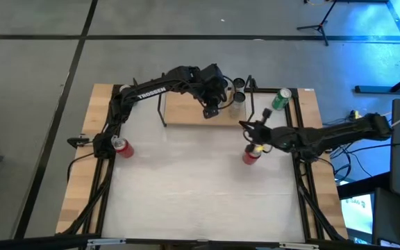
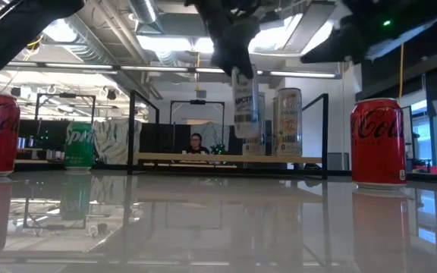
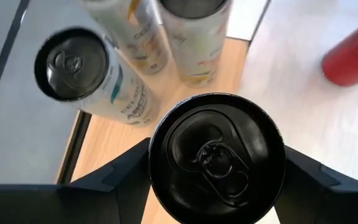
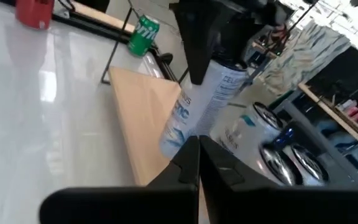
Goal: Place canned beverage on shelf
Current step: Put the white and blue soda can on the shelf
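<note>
My left gripper (image 1: 212,105) is shut on a tall white-and-blue canned beverage (image 2: 245,102) with a black top (image 3: 219,155), over the right part of the shelf (image 1: 186,111), a light-wood board with black wire frames at both ends. Three more tall cans (image 3: 92,74) (image 3: 194,37) stand upright on the board's right end. My right gripper (image 1: 245,125) is shut and holds nothing; it hovers over the table just near of the shelf's right end, beside a red can (image 1: 251,154). My left gripper pinches the can's upper wall just under the top rim (image 3: 157,168) between its two fingers, one on each side. The fingers slant down from above. The can hangs below them, slightly tilted, its bottom (image 2: 246,135) clear of the shelf board (image 2: 203,158).
A second red can (image 1: 121,147) stands by the left arm's base. A green can (image 1: 281,98) sits on the table right of the shelf. White tabletop lies free in the middle and near side. A person sits in the room beyond the shelf.
</note>
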